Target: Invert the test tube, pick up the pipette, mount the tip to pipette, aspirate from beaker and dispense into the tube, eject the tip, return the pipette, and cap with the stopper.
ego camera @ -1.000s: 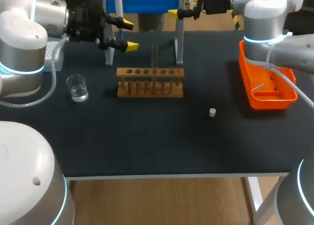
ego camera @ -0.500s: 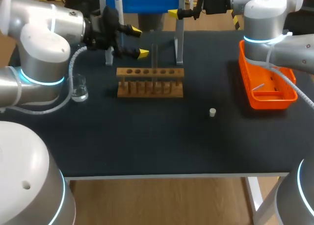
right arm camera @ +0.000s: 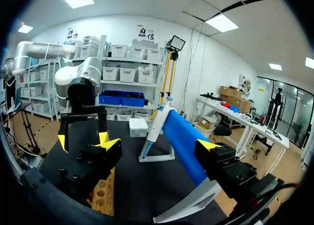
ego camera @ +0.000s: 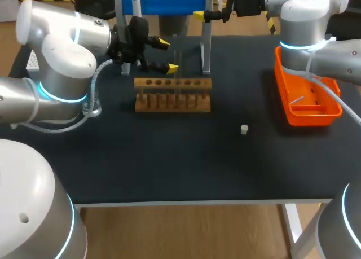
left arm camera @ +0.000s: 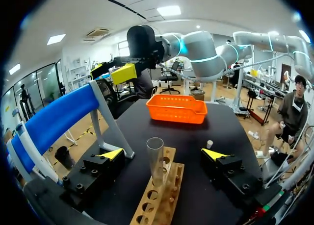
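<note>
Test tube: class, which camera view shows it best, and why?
The left wrist view: the test tube stands close and upright in the wooden rack. The head view shows it small and faint; the right wrist view shows only the rack's end.

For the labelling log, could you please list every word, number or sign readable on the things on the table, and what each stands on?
None can be read.
The test tube, wooden rack, stopper, orange basket and pipette show no legible word, number or sign; any fine markings are too small to tell.
</note>
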Robot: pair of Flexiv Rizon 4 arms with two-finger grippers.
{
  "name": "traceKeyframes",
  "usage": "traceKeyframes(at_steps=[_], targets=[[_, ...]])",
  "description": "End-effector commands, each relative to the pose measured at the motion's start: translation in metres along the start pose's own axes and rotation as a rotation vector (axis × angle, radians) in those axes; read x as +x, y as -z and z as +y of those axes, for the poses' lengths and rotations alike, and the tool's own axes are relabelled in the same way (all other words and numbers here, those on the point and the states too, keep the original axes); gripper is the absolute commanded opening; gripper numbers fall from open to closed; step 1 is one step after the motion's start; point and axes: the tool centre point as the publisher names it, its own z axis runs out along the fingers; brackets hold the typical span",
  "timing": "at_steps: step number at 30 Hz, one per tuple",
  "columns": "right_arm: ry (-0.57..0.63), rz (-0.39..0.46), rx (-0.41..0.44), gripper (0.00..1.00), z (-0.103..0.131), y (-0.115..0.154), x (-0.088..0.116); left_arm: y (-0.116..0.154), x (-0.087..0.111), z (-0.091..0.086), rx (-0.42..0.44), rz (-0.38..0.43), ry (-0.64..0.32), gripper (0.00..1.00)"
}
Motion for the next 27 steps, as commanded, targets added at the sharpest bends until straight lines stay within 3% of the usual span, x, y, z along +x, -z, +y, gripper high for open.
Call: traceKeyframes(at_steps=[1, 27], targets=[[0.0, 0.005, 0.002, 1.0, 0.0, 0.0, -0.002, -0.012, -0.008, 0.002, -0.011, 0.02, -0.011, 1.0], [0.0, 0.005, 0.002, 1.0, 0.0, 0.0, -0.002, -0.051, -0.01, 0.016, -0.107, 0.068, -0.063, 1.0]])
